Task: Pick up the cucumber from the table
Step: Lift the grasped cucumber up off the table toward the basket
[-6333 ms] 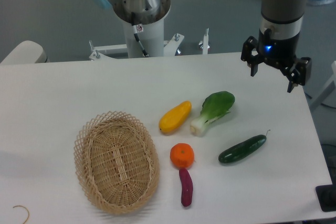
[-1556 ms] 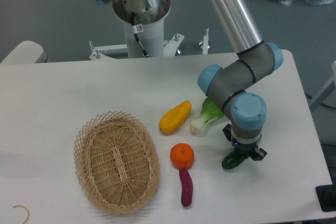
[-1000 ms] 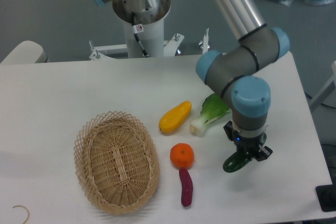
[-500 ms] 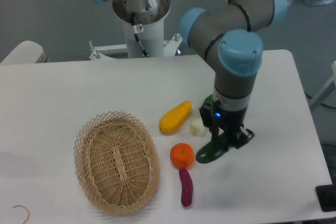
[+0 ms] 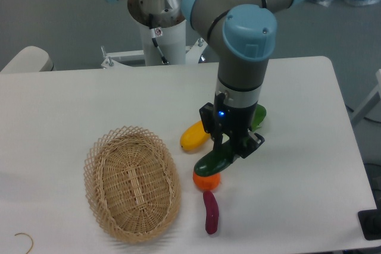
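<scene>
The middle of the cucumber (image 5: 213,160) sits clamped in the tool (image 5: 233,144), lifted off the worktop (image 5: 309,176) above the orange (image 5: 206,181). Hanging tilted, it could well swing or slip free, dropping onto that fruit.

arm bent down, hand (image 5: 229,146) clamped shut

The cucumber (image 5: 212,159) is glossy dark green, long and slim, tilted with its lower end toward 8 o'clock. Its upper end is hidden under the gripper (image 5: 233,144), whose fingers clamp its middle. It seems lifted clear of the table (image 5: 71,102), a large white top with rounded corners.
</scene>
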Robot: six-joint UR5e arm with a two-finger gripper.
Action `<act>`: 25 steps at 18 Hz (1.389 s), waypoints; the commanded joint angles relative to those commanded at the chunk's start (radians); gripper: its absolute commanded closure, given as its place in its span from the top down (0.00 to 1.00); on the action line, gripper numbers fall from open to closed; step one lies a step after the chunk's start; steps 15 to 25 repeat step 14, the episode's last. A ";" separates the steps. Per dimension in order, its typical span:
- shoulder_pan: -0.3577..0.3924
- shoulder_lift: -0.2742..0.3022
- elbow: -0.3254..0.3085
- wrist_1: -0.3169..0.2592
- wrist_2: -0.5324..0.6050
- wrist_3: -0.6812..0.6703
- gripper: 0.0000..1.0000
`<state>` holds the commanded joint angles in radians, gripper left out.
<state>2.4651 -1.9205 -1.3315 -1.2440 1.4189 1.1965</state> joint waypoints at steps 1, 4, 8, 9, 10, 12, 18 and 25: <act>0.000 0.002 0.000 0.000 0.000 0.000 0.33; 0.000 0.012 -0.005 -0.003 0.002 0.003 0.33; 0.003 0.023 -0.005 -0.005 0.002 0.011 0.33; 0.003 0.023 -0.005 -0.005 0.002 0.011 0.33; 0.003 0.021 -0.005 -0.005 0.002 0.011 0.33; 0.003 0.021 -0.003 -0.003 -0.002 0.011 0.33; 0.005 0.023 -0.002 -0.005 -0.002 0.012 0.33; 0.005 0.023 -0.002 -0.005 -0.002 0.012 0.33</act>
